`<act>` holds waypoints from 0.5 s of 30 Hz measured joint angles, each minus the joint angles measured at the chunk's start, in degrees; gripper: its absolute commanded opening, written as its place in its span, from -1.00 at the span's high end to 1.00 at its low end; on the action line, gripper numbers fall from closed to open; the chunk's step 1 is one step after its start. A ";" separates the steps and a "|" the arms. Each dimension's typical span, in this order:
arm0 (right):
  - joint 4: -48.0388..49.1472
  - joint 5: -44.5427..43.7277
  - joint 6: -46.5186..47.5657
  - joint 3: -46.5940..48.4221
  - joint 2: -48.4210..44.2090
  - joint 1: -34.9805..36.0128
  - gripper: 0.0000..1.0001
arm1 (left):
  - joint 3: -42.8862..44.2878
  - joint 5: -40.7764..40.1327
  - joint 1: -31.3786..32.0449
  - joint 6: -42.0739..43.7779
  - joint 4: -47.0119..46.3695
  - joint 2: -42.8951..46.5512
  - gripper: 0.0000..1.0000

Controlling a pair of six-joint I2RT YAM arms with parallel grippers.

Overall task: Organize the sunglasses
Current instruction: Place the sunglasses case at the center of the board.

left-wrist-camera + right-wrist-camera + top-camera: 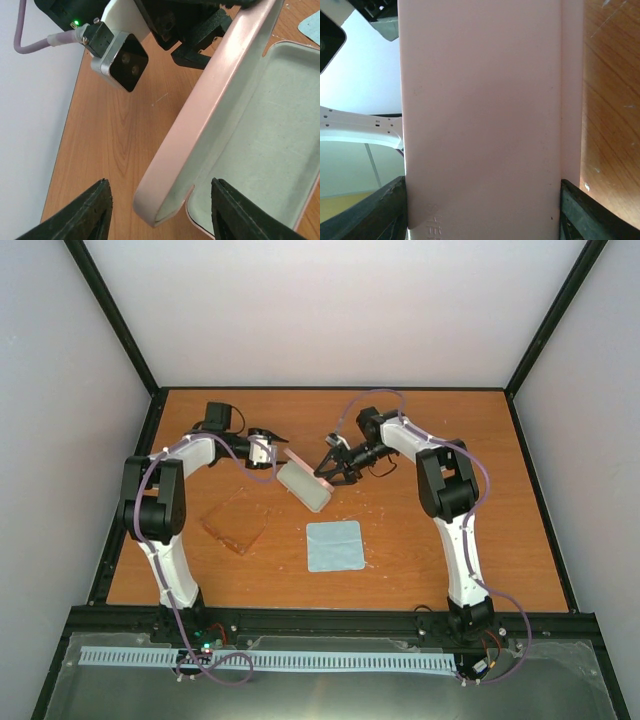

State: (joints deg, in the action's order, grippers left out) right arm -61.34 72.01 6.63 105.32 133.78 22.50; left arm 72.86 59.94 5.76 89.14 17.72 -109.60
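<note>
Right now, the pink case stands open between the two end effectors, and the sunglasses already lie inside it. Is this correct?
Not quite. The pink case is open between the left end effector and the right end effector, but the sunglasses lie on the table, on the left arm's side of the case, not inside it. The top external view shows this.

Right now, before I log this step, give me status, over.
Left gripper open by pink case. Right gripper shut on it, lid open. Sunglasses on table, outside case. Blue cloth apart, not in the way.
</note>
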 measured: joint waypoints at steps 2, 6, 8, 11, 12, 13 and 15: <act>-0.13 -0.02 0.00 0.00 -0.04 0.39 0.94 | 0.09 0.13 0.09 0.09 -0.13 -0.70 -0.11; -0.26 -0.24 -0.02 0.02 -0.33 0.66 0.94 | 0.70 0.15 0.17 0.42 -0.11 -2.21 -0.08; -0.39 -0.31 -0.07 0.31 -0.35 0.70 0.94 | 0.76 0.13 0.37 0.50 -0.09 -2.47 0.01; -0.96 -0.68 -0.13 1.77 -0.35 0.68 0.95 | 1.68 0.17 0.81 0.52 0.15 -2.95 0.23; -1.07 -0.83 -0.20 2.51 -0.35 0.68 0.94 | 2.03 0.31 0.98 0.61 0.11 -3.15 0.29; -1.31 -0.94 -0.24 3.04 -0.35 0.68 0.94 | 2.49 0.42 1.09 0.63 0.11 -3.30 0.36; -1.53 -0.92 -0.24 3.45 -0.35 0.68 0.94 | 3.26 0.61 1.18 0.63 0.07 -3.43 0.50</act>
State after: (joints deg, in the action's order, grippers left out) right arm -62.87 71.09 6.39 108.77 133.43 23.18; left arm 76.12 60.55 6.94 89.78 17.78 -113.03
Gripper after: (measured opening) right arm 0.696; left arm 0.334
